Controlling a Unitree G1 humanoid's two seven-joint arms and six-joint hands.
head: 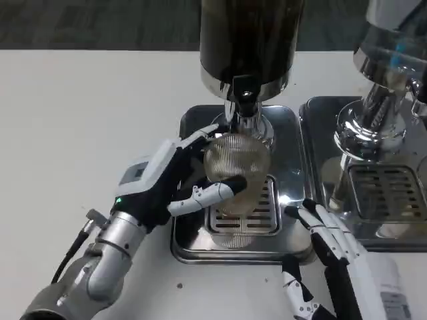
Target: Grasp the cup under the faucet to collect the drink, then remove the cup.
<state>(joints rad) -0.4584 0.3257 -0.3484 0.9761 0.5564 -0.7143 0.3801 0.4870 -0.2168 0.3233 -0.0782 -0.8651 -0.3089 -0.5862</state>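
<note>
- Lower right of the frame: the right hand (333, 250) rests low over the worktop (80, 120), fingers spread and holding nothing, its fingertips just beside the front right corner of the near drip tray (293, 248).
- Lower left: the silver left forearm (100, 263) rises toward the centre, carrying the left hand (175, 179).
- Centre: the left hand is open around the cup (235, 160), a clear ribbed cup. One finger reaches over its upper left rim and another reaches across its front; the white back of the hand faces the left of the frame.
- The cup is over the slotted grate (257, 215) of the near drip tray, directly beneath the faucet (243, 100). Whether its base touches the grate cannot be told.
- Upper centre: the faucet projects from the chrome base of a dark drink dispenser (250, 37). No stream of liquid can be made out, and the fill level in the cup is unclear.
- Right edge: a second drip tray (320, 133) carries a chrome fitting (373, 120) of a neighbouring dispenser, well apart from the cup.
- Step in hand (judgement): the cup is under the faucet with the left hand open around it, so the task appears to be at its midpoint.
- Next move (judgement): the cup must stay upright and centred under the faucet until filled; withdrawal then calls for drawing it toward the bottom of the frame, clear of the spout, without tilting.
</note>
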